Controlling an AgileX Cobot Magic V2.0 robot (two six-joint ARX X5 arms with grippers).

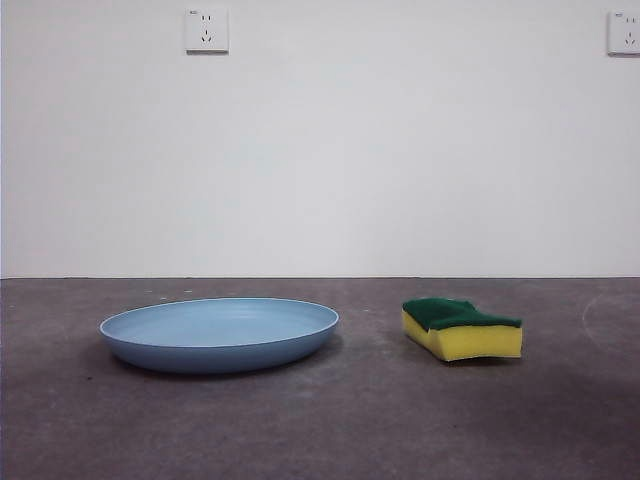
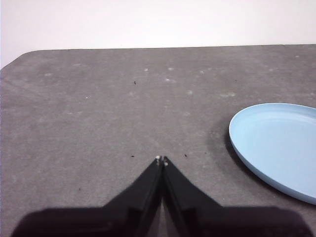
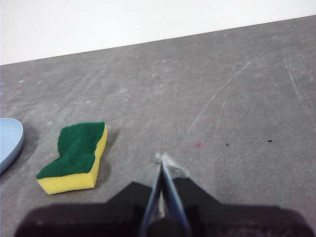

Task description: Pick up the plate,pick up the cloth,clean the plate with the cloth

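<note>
Grey bench (image 1: 320, 420) w/ plate (image 1: 220, 333) lower left, cloth (image 1: 462, 328) lower right, apart for separate grabs; left gripper (image 2: 161, 159) & right gripper (image 3: 163, 159) both pressed together, empty.

The right tool (image 3: 162, 160) hangs above the grey worktop (image 3: 222, 89) with its two black jaws pressed together, holding nothing. The cloth (image 3: 76, 157), a yellow sponge block with a dark green layer on top, lies flat on the worktop near the tool, apart from it. Beside the cloth shows an edge of the light blue plate (image 3: 9, 140)
</note>
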